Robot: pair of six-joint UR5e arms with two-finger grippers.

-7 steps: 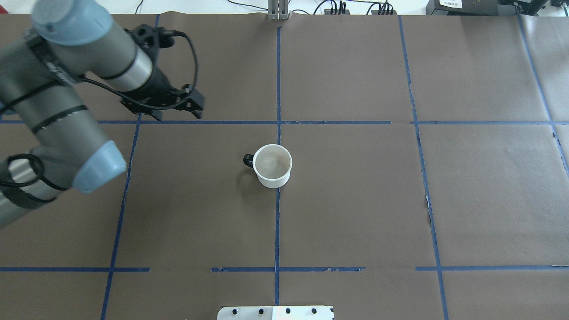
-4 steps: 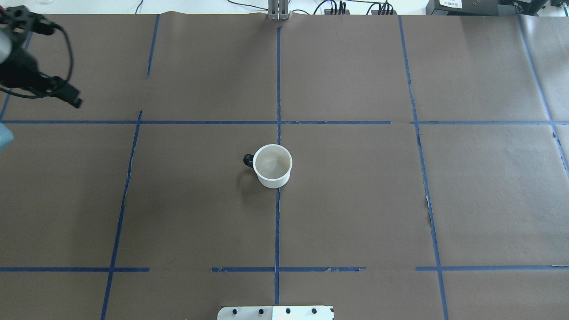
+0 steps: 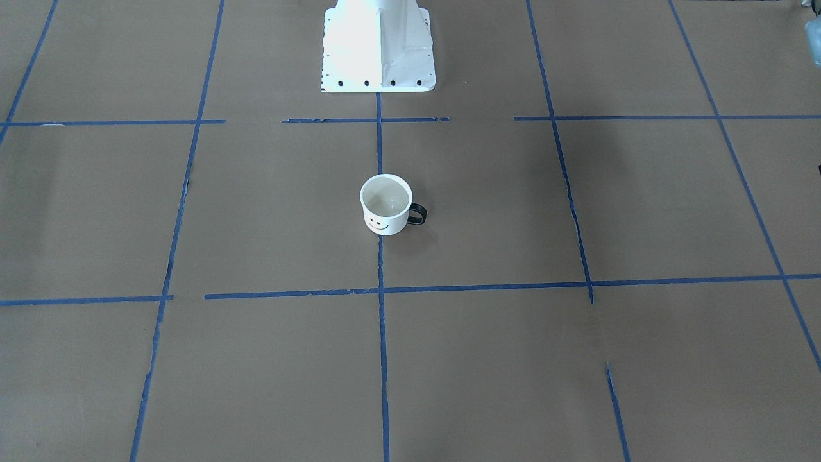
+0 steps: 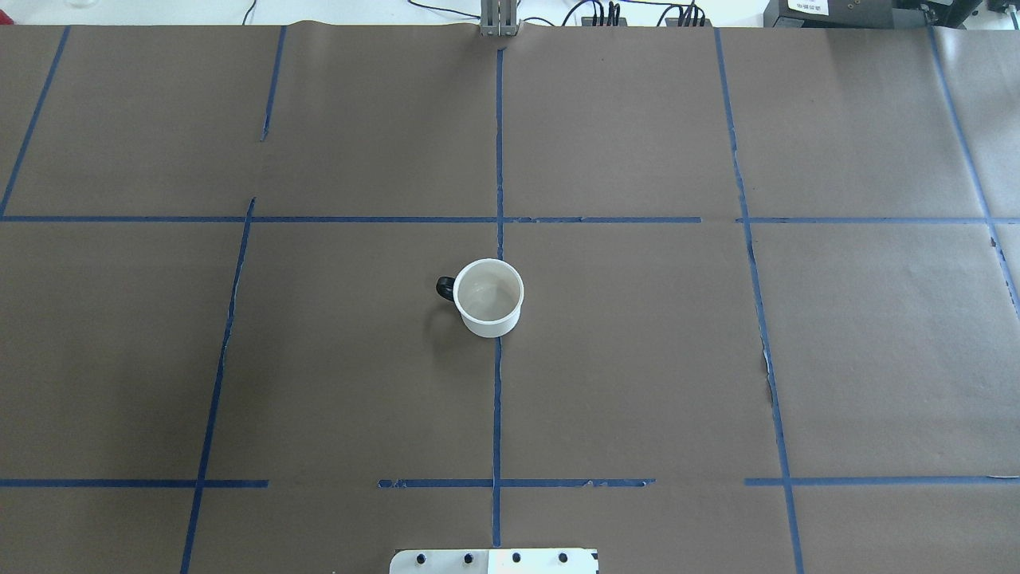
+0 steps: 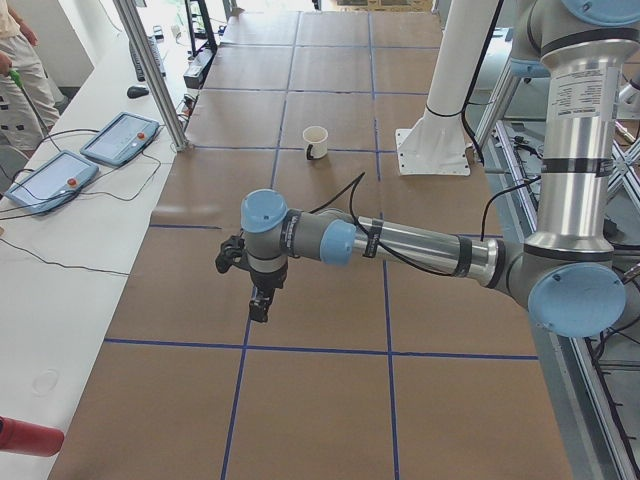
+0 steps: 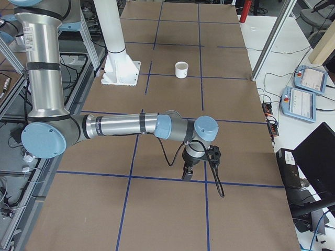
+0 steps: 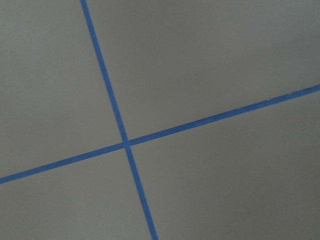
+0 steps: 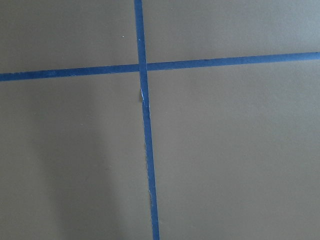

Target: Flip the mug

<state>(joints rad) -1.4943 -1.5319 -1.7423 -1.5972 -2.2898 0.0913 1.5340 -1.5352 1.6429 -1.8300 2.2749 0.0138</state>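
The mug (image 4: 488, 296) stands upright, mouth up, at the middle of the overhead frame on the brown-papered desk (image 4: 637, 359), over the central line of blue tape (image 4: 497, 399). Its axis is vertical. Its dark handle (image 4: 445, 288) sticks out toward the frame's left, the left arm's side, and the front-facing view shows its smiley face (image 3: 379, 224) turned away from the robot.

Nothing touches it. Both arms are well apart from it and out of the overhead frame. In the left side view the left arm (image 5: 400, 240) stretches low across the foreground, the left jaws hanging downward, the mug (image 5: 315, 142) far up the frame. In the right side view the right arm (image 6: 120, 125) mirrors that pose, the mug (image 6: 181, 69) again far up the frame. Neither looks clearly nearer.

The left jaws and the right jaws are both released, though only the side views show them, small and dark, and each wrist camera shows just crossed tape on paper.
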